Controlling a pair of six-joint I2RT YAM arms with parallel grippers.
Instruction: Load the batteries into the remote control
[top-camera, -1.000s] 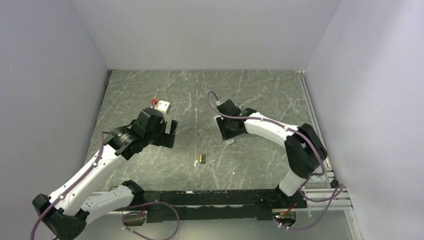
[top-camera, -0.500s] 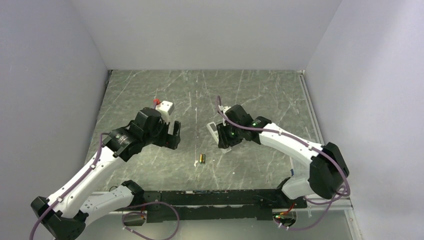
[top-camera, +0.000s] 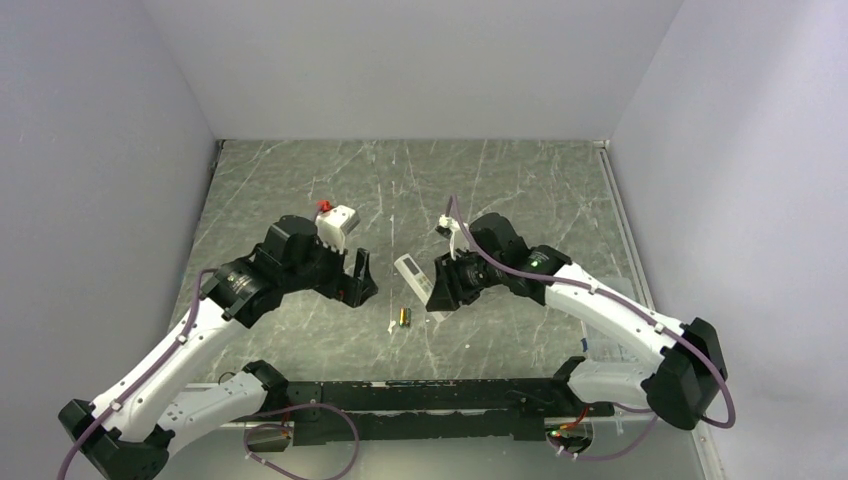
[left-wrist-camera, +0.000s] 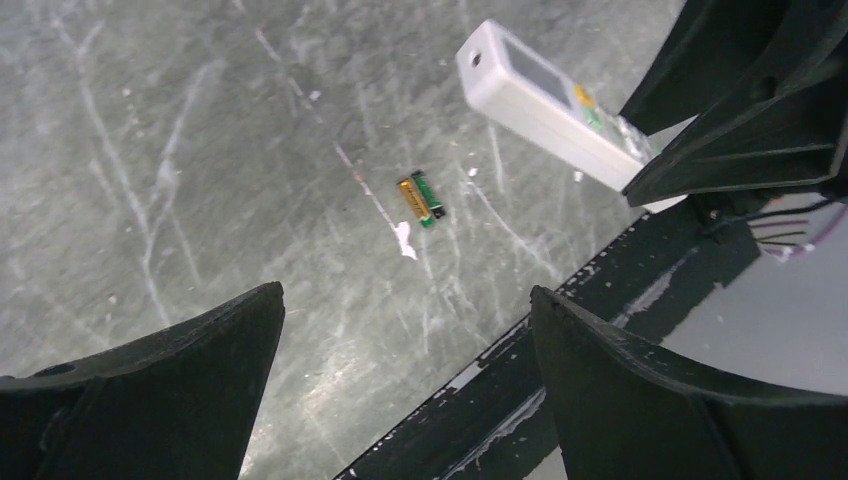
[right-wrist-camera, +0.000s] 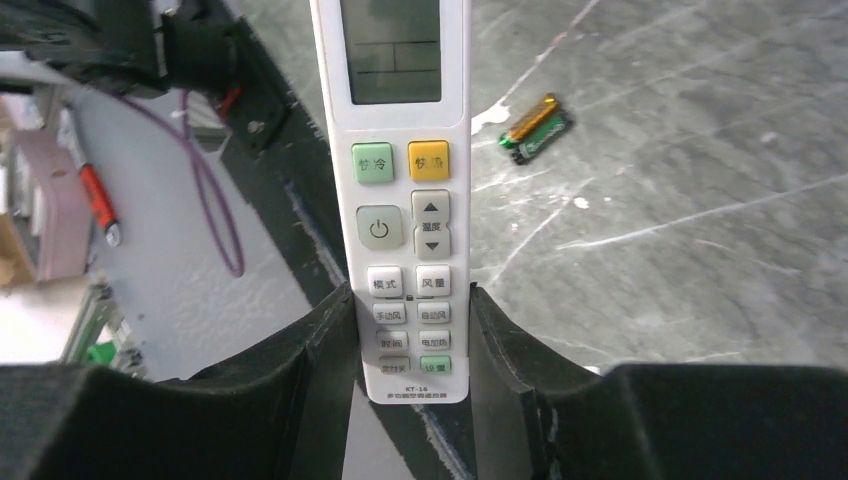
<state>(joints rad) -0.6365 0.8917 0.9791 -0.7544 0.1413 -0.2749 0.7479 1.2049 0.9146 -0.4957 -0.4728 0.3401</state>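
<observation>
My right gripper (top-camera: 440, 288) is shut on the white remote control (top-camera: 412, 275) and holds it above the table, button side towards its own camera (right-wrist-camera: 405, 190). The remote also shows in the left wrist view (left-wrist-camera: 545, 100). The two batteries (top-camera: 402, 318) lie side by side on the table below and left of the remote; they show in the left wrist view (left-wrist-camera: 421, 199) and the right wrist view (right-wrist-camera: 535, 128). My left gripper (top-camera: 358, 280) is open and empty, hovering left of the batteries, its fingers (left-wrist-camera: 180, 390) spread wide.
The dark rail (top-camera: 420, 395) of the arm mounts runs along the table's near edge. A small white scrap (left-wrist-camera: 404, 240) lies by the batteries. Grey walls close the table on three sides.
My right gripper has lifted the remote and carried it left and nearer, over the table's middle. My left gripper has moved right, towards the batteries.
</observation>
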